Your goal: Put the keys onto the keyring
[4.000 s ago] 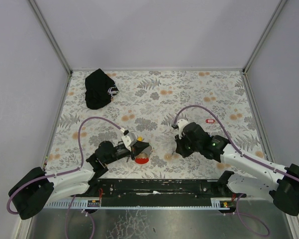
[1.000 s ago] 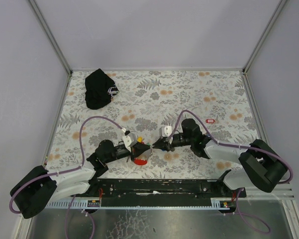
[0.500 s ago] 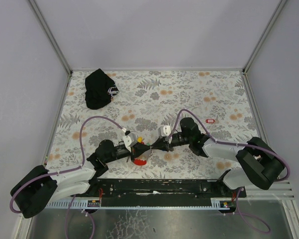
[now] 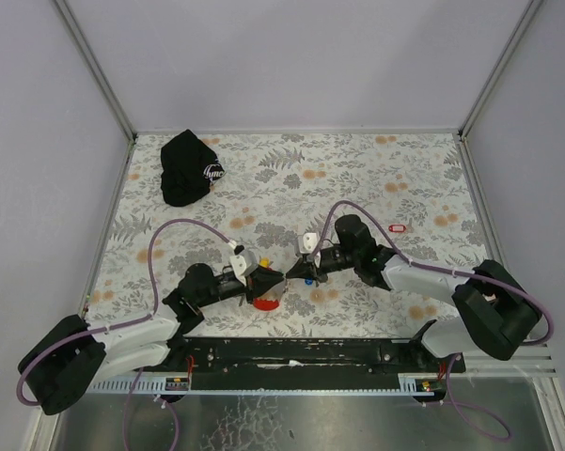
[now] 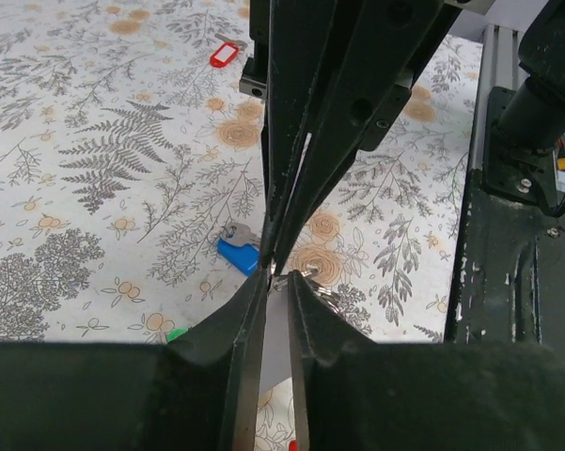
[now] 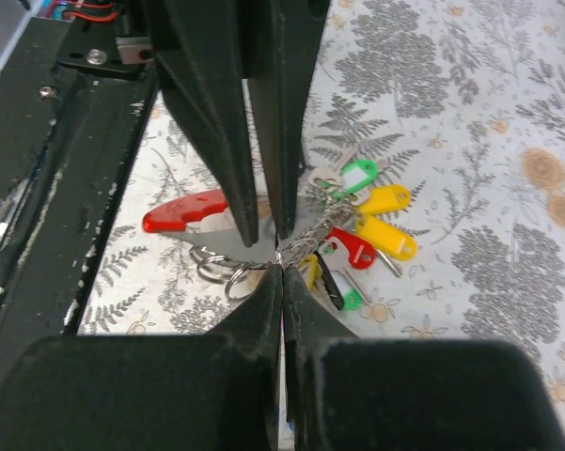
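Note:
My left gripper (image 4: 278,275) (image 5: 276,282) is slightly open by the grey-white bar (image 6: 218,241) of the keyring, beside its red rounded piece (image 6: 182,209) (image 4: 263,303). Thin wire rings (image 6: 218,269) hang under the bar. Tip to tip against the left gripper, my right gripper (image 4: 290,272) (image 6: 281,267) is shut, with its tips at a thin ring; whether it pinches the ring I cannot tell. A bunch of keys (image 6: 362,235) with green, yellow, red and black tags lies just behind. One blue-tagged key (image 5: 237,254) (image 4: 307,279) lies on the mat below the right fingers.
A lone small red tag (image 4: 398,227) (image 5: 224,55) lies on the floral mat to the right. A black cap with a white logo (image 4: 188,167) sits at the back left. The black rail (image 4: 301,352) with the arm bases runs along the near edge.
The right gripper has closed and edged left until its tips meet the left gripper's. The blue key now shows on the mat beneath it. The left arm has stayed put.

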`<move>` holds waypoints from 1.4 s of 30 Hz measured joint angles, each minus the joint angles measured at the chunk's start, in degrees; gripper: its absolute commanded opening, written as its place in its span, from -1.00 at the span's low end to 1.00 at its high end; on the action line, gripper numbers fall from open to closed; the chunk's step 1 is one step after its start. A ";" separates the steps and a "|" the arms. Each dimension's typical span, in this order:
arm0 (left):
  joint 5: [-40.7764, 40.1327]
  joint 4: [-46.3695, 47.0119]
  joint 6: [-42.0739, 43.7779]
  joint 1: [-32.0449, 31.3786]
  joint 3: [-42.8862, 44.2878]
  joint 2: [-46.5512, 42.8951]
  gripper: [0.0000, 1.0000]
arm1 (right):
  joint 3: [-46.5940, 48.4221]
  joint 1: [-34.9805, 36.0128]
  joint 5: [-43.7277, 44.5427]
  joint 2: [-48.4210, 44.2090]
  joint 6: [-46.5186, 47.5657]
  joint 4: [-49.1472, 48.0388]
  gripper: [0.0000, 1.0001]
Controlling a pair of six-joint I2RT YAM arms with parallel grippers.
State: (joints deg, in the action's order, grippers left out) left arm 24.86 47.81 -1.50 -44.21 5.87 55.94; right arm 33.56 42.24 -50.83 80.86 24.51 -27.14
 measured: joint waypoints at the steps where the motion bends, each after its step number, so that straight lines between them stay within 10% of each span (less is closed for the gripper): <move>1: -0.24 -0.22 0.00 0.00 0.00 -0.31 -0.57 | 0.79 0.02 0.92 -0.57 0.81 2.47 -1.00; 21: -2.49 -1.77 1.73 0.00 1.33 1.11 -0.38 | 9.05 3.45 12.59 -4.63 8.17 26.84 -1.00; 42: 3.61 -3.80 4.79 0.02 4.66 5.77 -0.69 | 19.82 8.02 20.46 -2.01 7.87 43.28 -1.00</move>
State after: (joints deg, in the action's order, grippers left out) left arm 28.47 44.01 3.29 -44.18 10.52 61.71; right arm 53.39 50.26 -30.37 78.85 32.38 16.14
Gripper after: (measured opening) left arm 0.170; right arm 0.011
